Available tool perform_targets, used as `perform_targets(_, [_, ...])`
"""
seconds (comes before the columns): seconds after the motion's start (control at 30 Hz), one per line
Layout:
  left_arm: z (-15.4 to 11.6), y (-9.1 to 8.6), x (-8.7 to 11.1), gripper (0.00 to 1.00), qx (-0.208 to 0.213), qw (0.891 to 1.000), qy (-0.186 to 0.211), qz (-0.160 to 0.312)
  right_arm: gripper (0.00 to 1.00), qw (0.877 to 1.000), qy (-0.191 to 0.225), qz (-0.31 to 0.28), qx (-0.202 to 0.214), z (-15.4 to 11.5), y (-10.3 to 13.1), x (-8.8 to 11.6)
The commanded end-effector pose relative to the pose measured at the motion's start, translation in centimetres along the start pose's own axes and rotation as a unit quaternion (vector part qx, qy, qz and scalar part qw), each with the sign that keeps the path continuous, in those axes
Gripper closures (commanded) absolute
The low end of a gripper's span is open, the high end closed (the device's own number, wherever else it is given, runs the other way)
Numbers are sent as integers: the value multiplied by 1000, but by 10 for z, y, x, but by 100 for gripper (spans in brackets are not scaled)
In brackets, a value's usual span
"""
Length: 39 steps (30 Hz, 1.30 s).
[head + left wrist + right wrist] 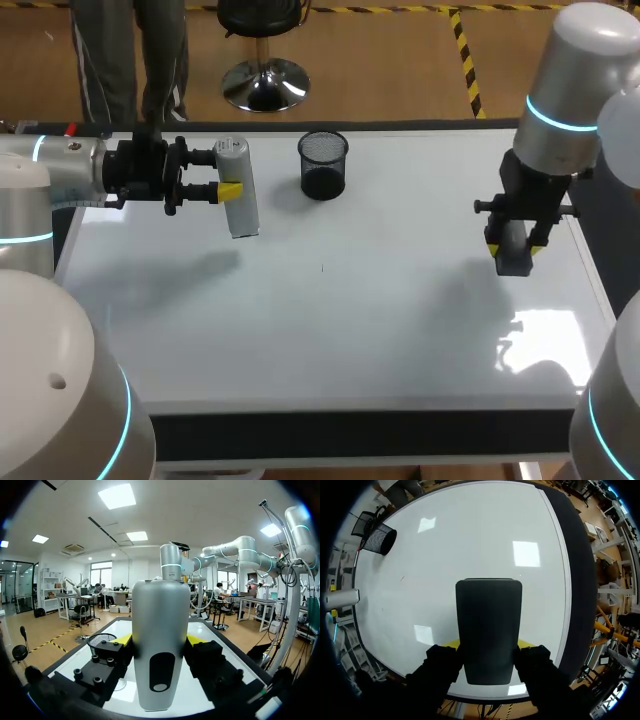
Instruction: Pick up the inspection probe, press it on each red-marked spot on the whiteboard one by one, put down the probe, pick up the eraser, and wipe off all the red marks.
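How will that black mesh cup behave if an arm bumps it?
Probably light: the mesh cup is see-through wire. On the glossy whiteboard it would likely slide rather than grip. It stands upright and looks about as wide as tall, so a low nudge should not tip it; if tipped, its round wall would probably roll.

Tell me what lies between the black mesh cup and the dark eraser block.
Only bare whiteboard separates the black mesh cup from the dark grey eraser block, per the head view.
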<state>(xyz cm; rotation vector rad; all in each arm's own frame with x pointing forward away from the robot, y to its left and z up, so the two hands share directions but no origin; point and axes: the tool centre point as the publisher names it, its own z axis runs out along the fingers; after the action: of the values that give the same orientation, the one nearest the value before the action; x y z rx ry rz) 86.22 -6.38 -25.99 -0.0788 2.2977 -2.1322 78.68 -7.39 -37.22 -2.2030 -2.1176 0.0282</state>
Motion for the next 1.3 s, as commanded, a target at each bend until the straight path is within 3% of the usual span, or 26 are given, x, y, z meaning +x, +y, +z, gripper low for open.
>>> perform_targets(0.03, [0, 0, 1, 100, 1, 1000, -1, 1, 100, 1000, 12, -6, 4, 8, 3, -13])
perform_targets(0.47, [0, 0, 1, 100, 1, 1000, -1, 1, 100, 1000, 26, -4, 13, 27, 10, -33])
perform_targets(1.13, [0, 0, 1, 100, 1, 1000, -1, 1, 100, 999, 23, -4, 29, 51, 17, -36])
perform_targets(1.2, [0, 0, 1, 100, 1, 1000, -1, 1, 66, 999, 23, -4, 31, 51, 17, -36])
perform_targets(1.23, [0, 0, 1, 100, 1, 1000, -1, 1, 54, 999, 23, -3, 32, 51, 17, -36])
perform_targets(1.27, [0, 0, 1, 100, 1, 1000, -1, 1, 21, 999, 22, -2, 34, 51, 17, -36])
perform_targets(1.3, [0, 0, 1, 100, 1, 1000, -1, 1, 0, 999, 20, -1, 33, 50, 16, -36])
